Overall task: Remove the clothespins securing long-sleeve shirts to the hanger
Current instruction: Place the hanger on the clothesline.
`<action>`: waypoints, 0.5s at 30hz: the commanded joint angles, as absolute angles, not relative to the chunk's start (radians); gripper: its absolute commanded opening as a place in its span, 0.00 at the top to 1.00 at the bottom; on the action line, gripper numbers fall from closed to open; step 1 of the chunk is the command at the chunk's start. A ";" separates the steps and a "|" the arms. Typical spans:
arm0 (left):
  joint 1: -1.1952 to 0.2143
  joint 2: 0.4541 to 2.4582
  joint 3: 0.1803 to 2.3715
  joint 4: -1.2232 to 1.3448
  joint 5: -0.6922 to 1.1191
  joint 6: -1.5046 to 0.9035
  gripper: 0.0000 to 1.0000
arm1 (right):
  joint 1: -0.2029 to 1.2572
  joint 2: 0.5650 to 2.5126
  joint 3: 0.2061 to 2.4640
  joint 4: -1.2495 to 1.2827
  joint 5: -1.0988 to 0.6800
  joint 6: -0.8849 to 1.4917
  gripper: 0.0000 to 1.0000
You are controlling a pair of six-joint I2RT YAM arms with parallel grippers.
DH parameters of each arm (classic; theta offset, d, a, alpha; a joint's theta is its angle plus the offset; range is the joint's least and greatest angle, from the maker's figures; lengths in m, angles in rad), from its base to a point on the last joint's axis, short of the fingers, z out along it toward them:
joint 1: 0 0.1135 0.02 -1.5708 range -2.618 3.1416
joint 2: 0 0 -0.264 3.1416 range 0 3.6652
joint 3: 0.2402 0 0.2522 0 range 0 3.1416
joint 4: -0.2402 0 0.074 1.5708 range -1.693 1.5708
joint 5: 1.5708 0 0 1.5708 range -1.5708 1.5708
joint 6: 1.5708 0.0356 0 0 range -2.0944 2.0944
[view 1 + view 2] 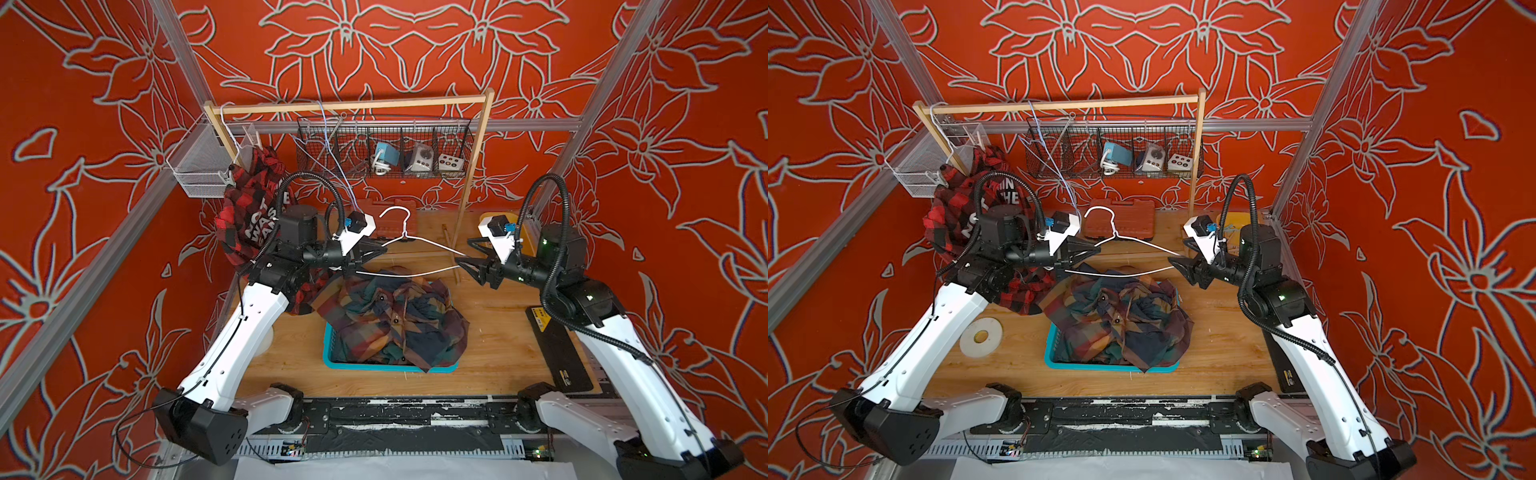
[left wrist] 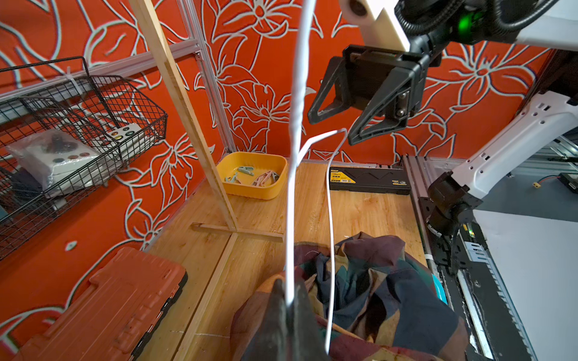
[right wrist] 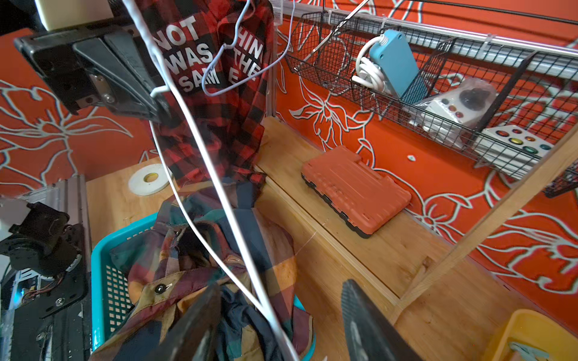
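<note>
Two arms, one scene. My left tool [image 1: 376, 249] was pressed together on the left corner of one white hanger [image 1: 409, 273], which carried no shirt and was held above the teal basket [image 1: 374, 368]. My right tool [image 1: 462, 251] stood spread at the hanger's opposite end. In the right wrist view the wire ran between its fingers [image 3: 200, 312], and I could not tell whether they touched it.

Three hangers were counted in all:
- the one I held;
- a second carrying the single red-and-black shirt [image 1: 245, 199] at the left end of the wooden rack [image 1: 353, 106];
- a third, a pale blue wire hanger [image 3: 203, 82], hanging bare from the rail.

Two pale pegs [image 1: 256, 138] seemed to sit on the red shirt's hanger, though they were too small to confirm. Dark plaid shirts [image 1: 395, 316] lay heaped in the one basket, and their number could not be separated. Several clothespins [image 2: 247, 171], mint and pink and at least four, lay loose in the one yellow tray [image 2: 250, 194] at the far right corner of the surface [image 1: 498, 332].
</note>
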State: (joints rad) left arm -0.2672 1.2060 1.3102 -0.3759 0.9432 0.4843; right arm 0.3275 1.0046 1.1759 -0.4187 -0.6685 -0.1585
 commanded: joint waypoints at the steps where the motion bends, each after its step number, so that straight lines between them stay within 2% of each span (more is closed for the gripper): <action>1: -0.257 1.188 1.345 -0.388 0.998 0.514 1.00 | 0.306 1.028 1.149 -0.320 -0.796 -0.166 0.38; 7: -0.237 1.176 1.351 -0.378 1.049 0.505 1.00 | 0.304 1.050 1.133 -0.316 -0.832 -0.168 0.42; 8: -0.233 1.172 1.352 -0.373 1.054 0.501 1.00 | 0.304 1.049 1.128 -0.317 -0.833 -0.167 0.48; 10: -0.229 1.170 1.354 -0.368 1.059 0.494 1.00 | 0.304 1.043 1.122 -0.316 -0.838 -0.158 0.72; 13: -0.227 1.170 1.352 -0.353 1.052 0.485 1.00 | 0.304 1.020 1.117 -0.323 -0.860 -0.134 0.97; 15: -0.227 1.167 1.346 -0.340 1.034 0.472 1.00 | 0.305 0.994 1.106 -0.322 -0.848 -0.112 1.00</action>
